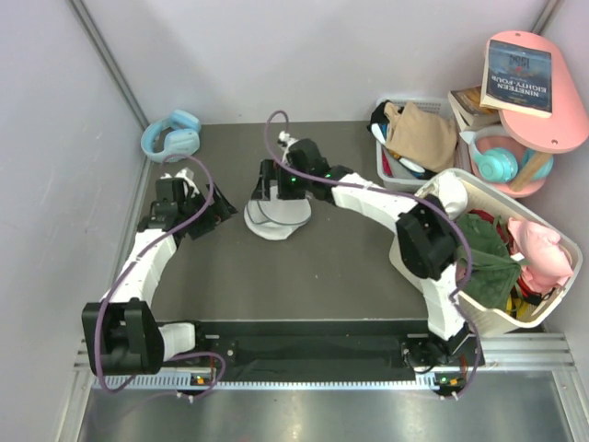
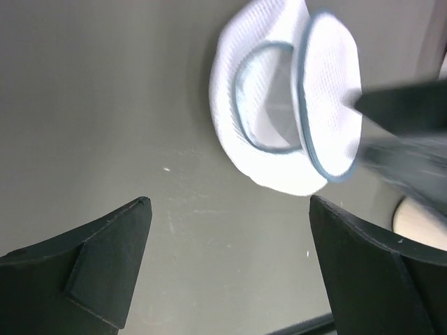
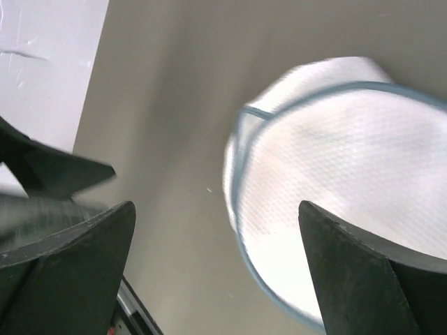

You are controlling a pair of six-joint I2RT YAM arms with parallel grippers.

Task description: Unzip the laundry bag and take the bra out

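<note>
The laundry bag (image 1: 278, 221) is a round white mesh pouch with a blue-grey zip rim, lying mid-table. In the left wrist view, the bag (image 2: 279, 150) gapes, its two disc halves standing apart with the opening towards me. In the right wrist view, the bag (image 3: 335, 188) is blurred. My right gripper (image 1: 274, 195) is open just above the bag's far edge; one finger (image 3: 370, 279) hangs over the mesh. My left gripper (image 1: 221, 214) is open and empty over bare table, a little left of the bag. No bra shows apart from the bag.
Blue headphones (image 1: 172, 136) lie at the back left by the wall. A grey crate (image 1: 396, 166) with tan cloth stands at the back right. A white basket (image 1: 515, 318) of clothes stands at the right, under a pink shelf (image 1: 552, 129) with books.
</note>
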